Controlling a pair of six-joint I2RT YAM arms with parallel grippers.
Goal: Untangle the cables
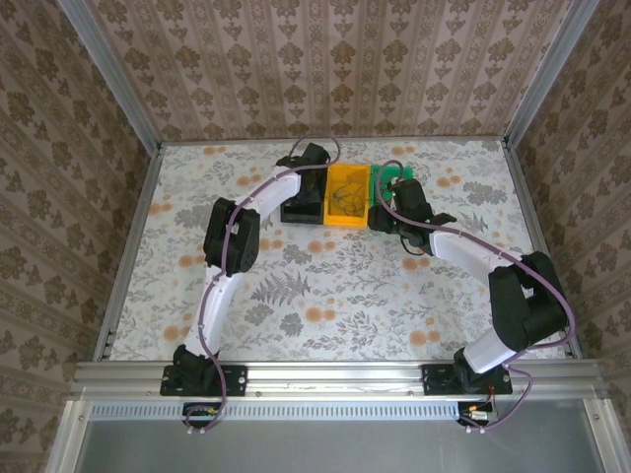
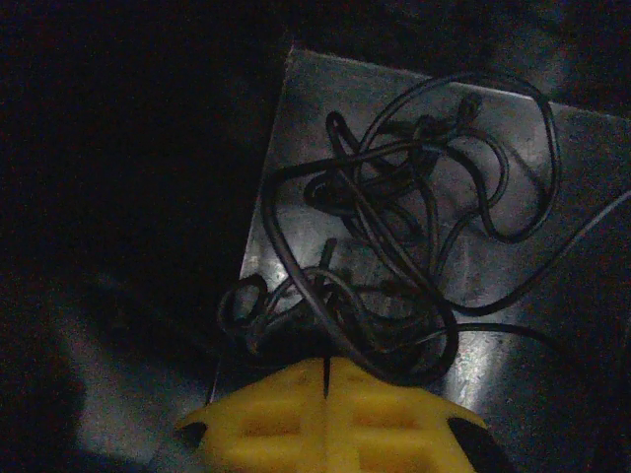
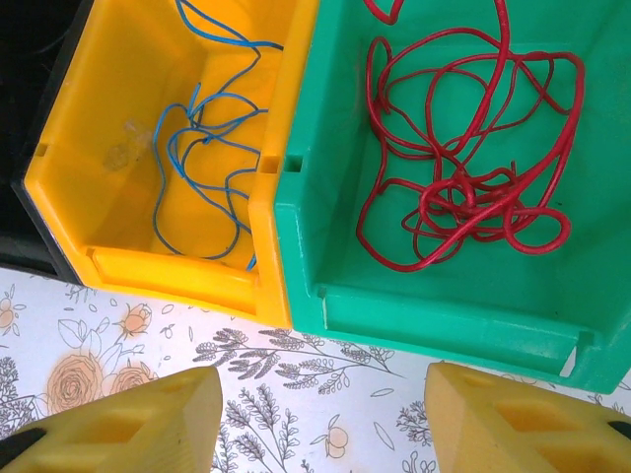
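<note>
The left gripper (image 2: 325,404) was found closed, its tips set at the near edge of the dark cables (image 2: 394,246), which were heaped in a tangle on the floor of the black bin (image 2: 315,99) (whether a strand was pinched could not be determined). The right gripper (image 3: 320,414) was held open above the surface (image 3: 118,335), just before the yellow bin (image 3: 168,271) and green bin (image 3: 444,315), set touching side by side. The blue cable (image 3: 202,138) was observed loose in the former, the red cable (image 3: 463,187) coiled in the latter.
</note>
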